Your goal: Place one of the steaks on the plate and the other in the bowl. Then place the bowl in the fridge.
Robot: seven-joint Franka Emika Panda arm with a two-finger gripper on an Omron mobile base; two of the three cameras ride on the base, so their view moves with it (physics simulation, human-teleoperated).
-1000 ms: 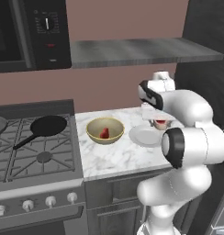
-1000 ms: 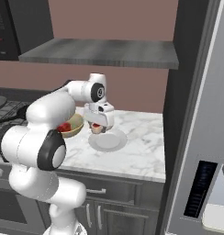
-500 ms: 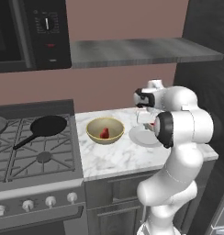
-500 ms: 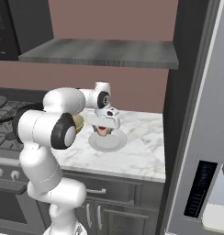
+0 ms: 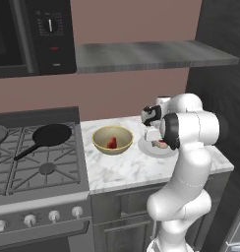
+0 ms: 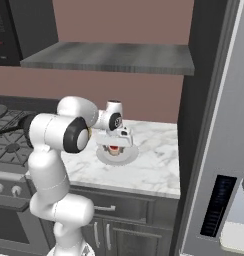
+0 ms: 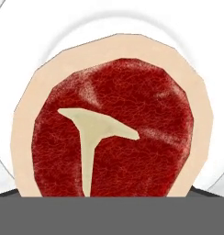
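Seen in left base view, L to R: black microwave (image 5: 33, 37) upper left; below it gas stove (image 5: 38, 162) w/ black frying pan (image 5: 49, 135) on rear burner, handle pointing toward front-left. Next, marble counter (image 5: 122, 170) w/ tan bowl (image 5: 112, 140) just beside stove edge, one steak (image 5: 112, 143) lying red inside bowl. Right of bowl, light-grey plate (image 5: 152, 150) on same counter, near but apart from bowl; partly hidden by white arm's elbow. Gripper (image 5: 152, 134) poised low over plate; fingertips not resolved from this side. Grey shelf (image 5: 151, 53) spanned wall above counter.

Seen in right base view: bowl hidden behind arm, but plate (image 6: 125, 156) clearer, w/ second steak (image 6: 114, 148) a reddish patch in gripper (image 6: 114, 145), over plate. Far right, grey fridge (image 6: 224, 150) w/ dispenser panel (image 6: 215, 206), doors shut; only a sliver visible from other base cam. Dark lower cabinets (image 6: 124, 220) under counter.

Hand view gave close-up neither base cam offered: steak (image 7: 114, 133) held flat, over plate (image 7: 36, 36), tan fat rim all round, pale T-shaped bone in red meat. Fingers on both sides of meat; judged holding it over plate. Contact btw gripper and steak could not be told from base cams.
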